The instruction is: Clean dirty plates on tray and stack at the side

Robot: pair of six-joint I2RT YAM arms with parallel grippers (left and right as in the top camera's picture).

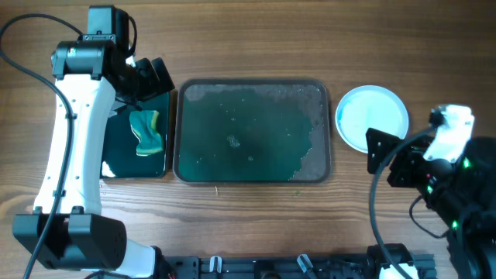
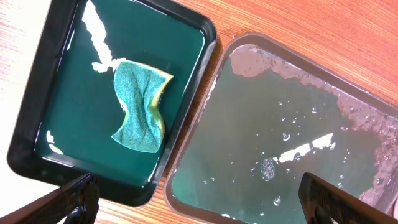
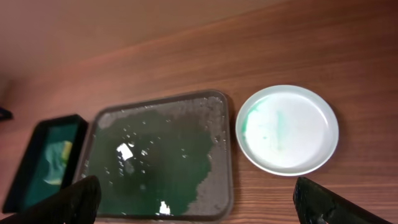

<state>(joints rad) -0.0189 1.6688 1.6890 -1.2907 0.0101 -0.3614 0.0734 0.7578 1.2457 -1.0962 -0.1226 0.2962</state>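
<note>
The large dark tray (image 1: 232, 108) lies mid-table, wet with teal water, with no plate on it. A white plate (image 1: 372, 118) with faint teal smears sits on the wood to its right; I cannot tell whether others lie under it. My left gripper (image 1: 153, 77) is open and empty, above the gap between the black tray and the large tray (image 2: 280, 124). My right gripper (image 1: 385, 151) is open and empty, just in front of the plate. In the right wrist view the plate (image 3: 287, 129) lies right of the tray (image 3: 161, 155).
A smaller black tray (image 1: 116, 147) with teal water and a green-yellow sponge (image 1: 146, 132) stands left of the large tray. It also shows in the left wrist view (image 2: 37, 93), with the sponge (image 2: 140, 106) in it. Bare wood surrounds the trays.
</note>
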